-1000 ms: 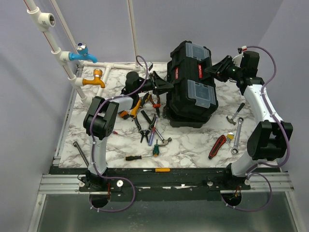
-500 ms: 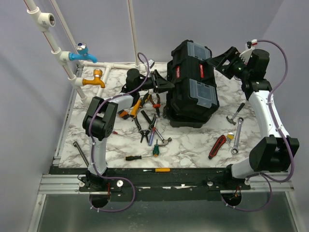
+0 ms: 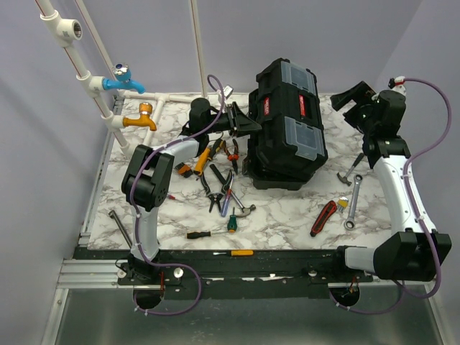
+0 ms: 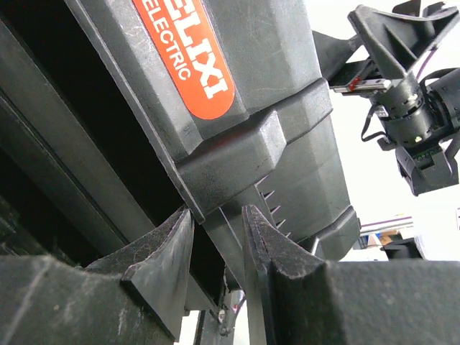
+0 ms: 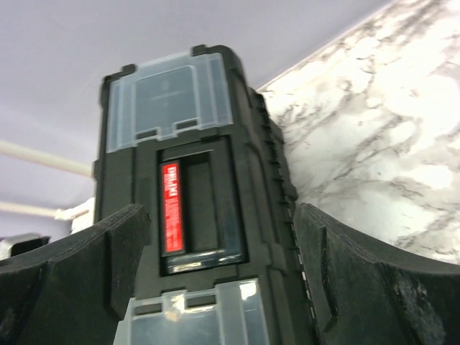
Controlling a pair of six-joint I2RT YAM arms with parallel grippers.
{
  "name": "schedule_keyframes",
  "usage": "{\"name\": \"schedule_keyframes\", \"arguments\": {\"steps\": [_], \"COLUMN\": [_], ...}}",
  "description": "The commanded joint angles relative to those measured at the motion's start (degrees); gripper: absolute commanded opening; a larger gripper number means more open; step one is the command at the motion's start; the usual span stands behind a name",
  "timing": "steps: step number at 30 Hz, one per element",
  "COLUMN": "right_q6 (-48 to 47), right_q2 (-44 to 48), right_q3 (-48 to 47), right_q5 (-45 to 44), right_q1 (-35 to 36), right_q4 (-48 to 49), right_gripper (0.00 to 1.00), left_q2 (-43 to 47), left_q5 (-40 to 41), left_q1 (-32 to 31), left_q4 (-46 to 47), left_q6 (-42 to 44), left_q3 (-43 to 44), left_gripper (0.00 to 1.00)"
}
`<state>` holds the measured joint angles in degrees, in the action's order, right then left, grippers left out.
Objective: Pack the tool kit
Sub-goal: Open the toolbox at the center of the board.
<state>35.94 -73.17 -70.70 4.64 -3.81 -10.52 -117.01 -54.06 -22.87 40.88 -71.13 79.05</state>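
Marble-patterned white tabletop [image 3: 287, 215] carries the large black plastic toolbox [image 3: 287, 122], red-labelled handle and two clear-lidded compartments on top, standing toward the back middle. My left gripper [image 4: 215, 223] is narrowed onto a ridge on the box's left side, one finger touching each face. My right gripper [image 3: 353, 97] hangs spread wide and empty, just off the box's right. Small loose hand tools [image 3: 219, 188] lie left of the box.

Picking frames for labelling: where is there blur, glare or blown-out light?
Top external: sharp and evenly lit, with soft shadow beside the toolbox. Left wrist: the left hand is close and dark, and the background is blown out white. Right wrist: the right hand looks soft, and the red label is too blurred to read.
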Motion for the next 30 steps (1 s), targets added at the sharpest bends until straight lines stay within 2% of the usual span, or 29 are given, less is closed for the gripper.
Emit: {"name": "schedule_keyframes", "arguments": {"steps": [1, 7, 15, 20, 25, 27, 30], "right_q6": [1.49, 4.68, 6.50, 9.95, 9.84, 10.40, 11.40], "right_q2": [-1.01, -0.68, 3.47, 5.85, 4.93, 4.21, 2.34], "right_q3": [2.93, 6.83, 16.19, 26.20, 34.10, 36.52, 38.71], "right_q5": [-7.91, -13.03, -16.20, -9.35, 3.06, 6.36, 11.07], "right_q1": [-0.23, -0.24, -0.26, -0.28, -0.29, -0.23, -0.28], "right_q4": [-1.96, -4.11, -4.26, 1.97, 11.85, 16.30, 21.95], "right_gripper": [0.91, 0.85, 0.63, 0.43, 0.11, 0.01, 0.01], "left_q2": [3.93, 4.86, 6.84, 6.37, 6.76, 6.63, 5.29], "left_q5": [-1.84, -1.65, -1.40, -1.56, -1.21, -0.96, -0.58], "left_q1": [-1.56, -2.13, -2.83, -3.18, -3.75, -4.08, -4.99], "left_q4": [1.31, -0.49, -6.14, -6.25, -8.67, -9.77, -10.39], "left_q6": [1.93, 3.68, 7.75, 7.07, 8.73, 9.42, 9.19], "left_q3": [2.12, 2.37, 3.12, 4.34, 5.38, 6.00, 7.81], "left_gripper": [0.33, 0.33, 0.33, 0.33, 0.33, 0.33, 0.33]}}
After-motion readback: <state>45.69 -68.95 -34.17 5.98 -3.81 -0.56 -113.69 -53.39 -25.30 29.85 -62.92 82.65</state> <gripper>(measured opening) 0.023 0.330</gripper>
